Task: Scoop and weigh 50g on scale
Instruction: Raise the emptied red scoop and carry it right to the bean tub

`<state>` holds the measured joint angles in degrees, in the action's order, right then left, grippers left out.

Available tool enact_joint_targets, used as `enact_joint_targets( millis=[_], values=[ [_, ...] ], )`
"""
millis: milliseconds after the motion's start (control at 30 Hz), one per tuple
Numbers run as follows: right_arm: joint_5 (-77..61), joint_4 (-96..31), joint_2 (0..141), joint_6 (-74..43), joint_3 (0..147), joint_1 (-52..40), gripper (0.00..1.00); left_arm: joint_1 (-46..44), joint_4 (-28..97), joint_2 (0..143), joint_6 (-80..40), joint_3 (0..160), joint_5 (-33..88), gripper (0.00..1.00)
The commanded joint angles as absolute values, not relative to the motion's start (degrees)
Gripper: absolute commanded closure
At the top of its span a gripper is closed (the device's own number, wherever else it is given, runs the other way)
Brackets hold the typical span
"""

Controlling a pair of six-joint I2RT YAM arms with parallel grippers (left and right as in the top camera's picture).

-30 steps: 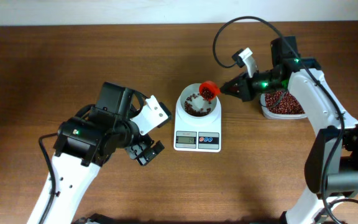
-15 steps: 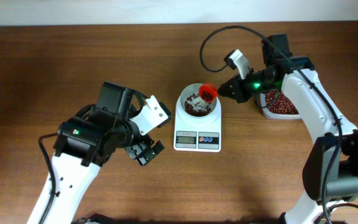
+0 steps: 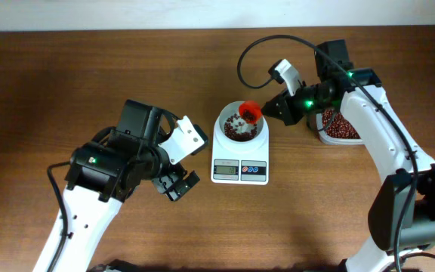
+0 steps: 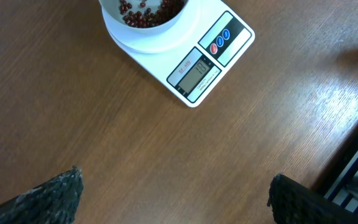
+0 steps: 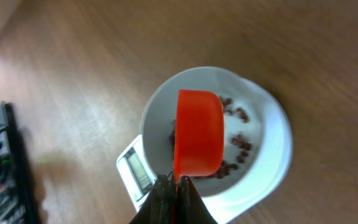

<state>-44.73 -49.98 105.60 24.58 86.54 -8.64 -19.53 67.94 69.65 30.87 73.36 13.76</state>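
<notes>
A brown wooden bench (image 3: 89, 68) carries the scale (image 3: 239, 171) at its middle. The right pincer (image 3: 272, 110), clenched on the handle of a red scoop (image 3: 251, 112), reaches in from the scale's right side. The scoop's long axis points left over the bowl (image 5: 272, 146). The left pincer (image 3: 177, 183) hangs released on the scale's left side, less near. The bean tub (image 3: 343, 128) sits just behind the right arm.

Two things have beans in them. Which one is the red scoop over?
The white bowl on the scale: the red scoop hangs right over it. The clear tub sits off to the side, under the arm.
</notes>
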Motion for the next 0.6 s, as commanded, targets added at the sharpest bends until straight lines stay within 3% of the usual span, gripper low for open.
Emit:
enact_joint_targets(
  millis=[0, 100, 133, 200, 267, 333, 400, 467, 500, 567],
  values=[
    [-40.5, -48.3, 103.6, 22.0, 87.5, -10.1, 0.96, -19.3, 67.8, 69.5, 31.8, 74.1, 14.8, 0.01],
    [-41.1, -49.6, 103.2, 27.1, 87.5, -11.7, 0.96, -19.3, 67.8, 69.5, 31.8, 74.1, 14.8, 0.01],
    [-35.8, -48.1, 103.2, 22.0, 87.5, -12.1, 0.96, -19.3, 67.8, 69.5, 31.8, 74.1, 14.8, 0.01],
    [-40.0, -49.1, 102.8, 25.0, 87.5, -12.5, 0.96, -19.3, 67.8, 69.5, 31.8, 74.1, 14.8, 0.01],
    [-35.2, -46.7, 102.7, 19.9, 87.5, -12.5, 0.96, -19.3, 67.8, 69.5, 31.8, 74.1, 14.8, 0.01],
    [-40.3, -48.4, 102.2, 24.8, 87.5, -12.5, 0.96, -19.3, 67.8, 69.5, 31.8, 74.1, 14.8, 0.01],
    [-34.5, -47.5, 102.3, 19.4, 87.5, -12.5, 0.96, -19.3, 67.8, 69.5, 31.8, 74.1, 14.8, 0.01],
    [-39.3, -49.6, 101.8, 25.2, 87.5, -12.9, 0.96, -19.3, 67.8, 69.5, 31.8, 74.1, 14.8, 0.01],
    [-31.7, -48.1, 101.8, 19.4, 87.5, -13.2, 0.96, -19.3, 67.8, 69.5, 31.8, 74.1, 14.8, 0.01],
    [-37.6, -50.7, 101.3, 25.5, 87.5, -13.2, 0.96, -19.3, 67.8, 69.5, 31.8, 74.1, 14.8, 0.01]
  ],
)
